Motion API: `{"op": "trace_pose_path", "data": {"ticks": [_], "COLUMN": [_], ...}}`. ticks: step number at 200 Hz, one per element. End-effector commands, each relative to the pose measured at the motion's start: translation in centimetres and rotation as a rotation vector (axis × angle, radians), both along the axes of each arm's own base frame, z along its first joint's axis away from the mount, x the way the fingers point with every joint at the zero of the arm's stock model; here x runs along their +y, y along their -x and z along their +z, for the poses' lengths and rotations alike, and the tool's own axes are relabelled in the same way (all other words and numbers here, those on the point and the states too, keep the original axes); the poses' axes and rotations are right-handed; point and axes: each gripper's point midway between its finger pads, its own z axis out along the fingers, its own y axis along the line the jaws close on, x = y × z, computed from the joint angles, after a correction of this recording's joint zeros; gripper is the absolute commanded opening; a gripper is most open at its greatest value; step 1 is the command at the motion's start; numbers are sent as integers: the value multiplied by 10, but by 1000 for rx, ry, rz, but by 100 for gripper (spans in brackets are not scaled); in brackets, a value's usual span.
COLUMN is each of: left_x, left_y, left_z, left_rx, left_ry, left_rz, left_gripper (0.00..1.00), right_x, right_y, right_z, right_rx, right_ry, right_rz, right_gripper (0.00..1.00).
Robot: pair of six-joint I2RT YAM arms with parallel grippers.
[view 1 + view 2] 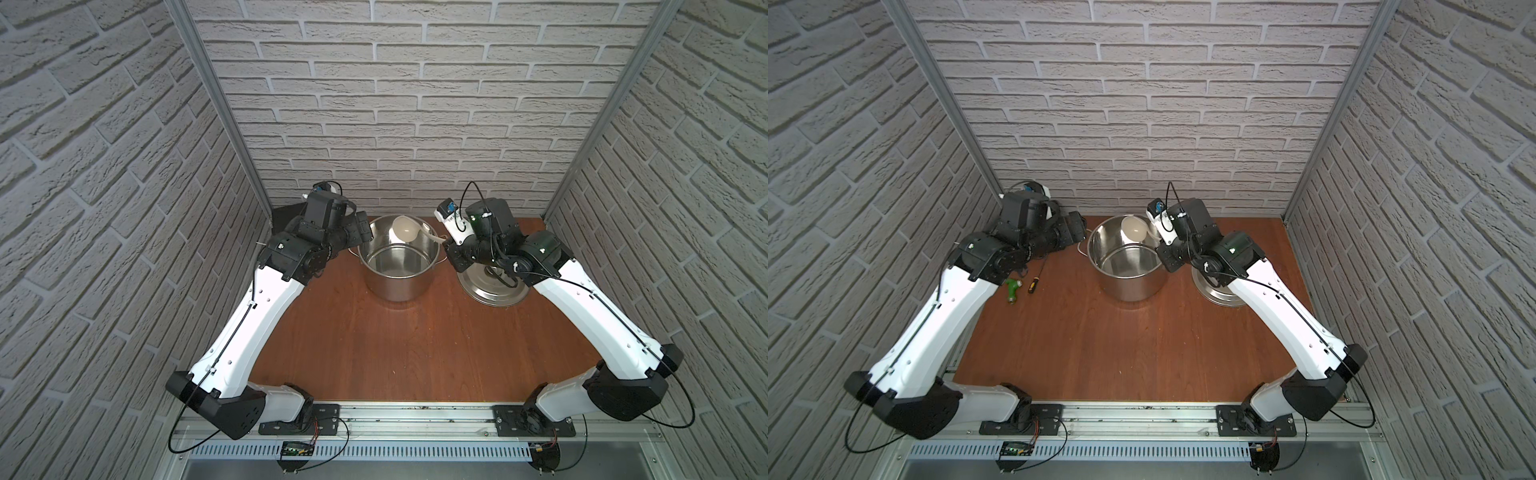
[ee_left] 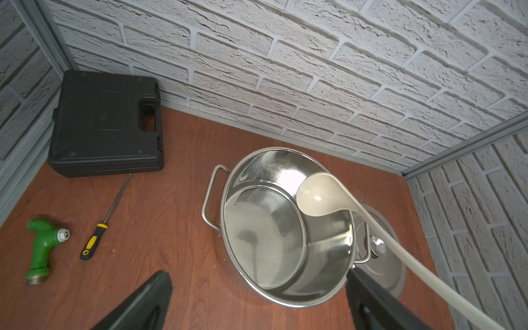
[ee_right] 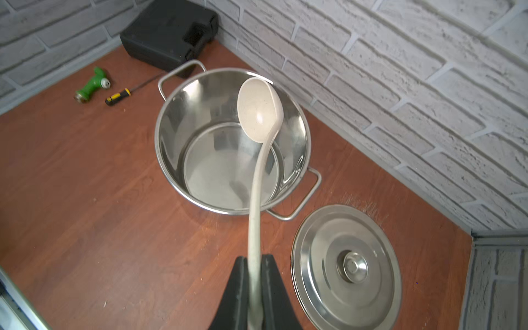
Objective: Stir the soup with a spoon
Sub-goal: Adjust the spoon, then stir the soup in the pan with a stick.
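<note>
The spoon (image 3: 258,114), a cream ladle, is clamped by its handle in my right gripper (image 3: 254,258). Its bowl hangs over the far side of the open steel pot (image 3: 185,114), above the rim. Both top views show the ladle bowl (image 1: 405,228) (image 1: 1133,228) over the pot (image 1: 395,286) (image 1: 1129,286). No soup is visible; the pot's inside is bare shiny metal. My left gripper (image 2: 257,271) is open wide and holds nothing. It hovers by the pot's left handle, and the left wrist view shows the pot (image 2: 323,257) and the ladle (image 2: 320,197) beyond it.
The pot's flat steel lid (image 3: 345,268) lies knob up on the wooden table, right of the pot and under my right arm. At the back left lie a black case (image 2: 105,123), a green nozzle (image 2: 43,245) and a yellow-handled screwdriver (image 2: 94,240). Brick walls close three sides.
</note>
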Motion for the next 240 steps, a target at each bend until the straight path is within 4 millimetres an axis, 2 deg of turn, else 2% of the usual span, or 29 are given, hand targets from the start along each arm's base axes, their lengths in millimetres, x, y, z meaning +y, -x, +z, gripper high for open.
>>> {"op": "trace_pose_path", "data": {"ticks": [1, 21, 51, 84, 108, 145, 173, 192, 240], "left_x": [-9, -12, -11, -7, -1, 4, 4, 1, -5], "left_y": [-13, -14, -11, -2, 4, 9, 8, 6, 4], "left_z": [3, -6, -14, -19, -22, -27, -31, -34, -41], "left_rx": [-72, -69, -62, -57, -61, -56, -47, -37, -14], "left_ry": [3, 21, 42, 46, 38, 34, 41, 49, 74], "left_rz": [-25, -24, -13, -7, 8, 22, 29, 26, 16], "left_gripper": [98, 98, 99, 98, 98, 98, 98, 98, 98], "right_x": [-4, 1, 16, 34, 51, 78, 84, 79, 47], "right_y": [-1, -10, -31, -52, -57, -43, -23, -11, 6], "right_z": [-12, -28, -38, -47, -49, -54, -56, -58, -60], "right_rx": [28, 51, 49, 48, 37, 60, 81, 91, 95], "right_ry": [32, 63, 75, 103, 106, 103, 118, 134, 197], "right_rz": [-34, -41, -39, -27, 11, 84, 113, 112, 52], "right_gripper": [3, 3, 3, 3, 3, 3, 3, 3, 3]}}
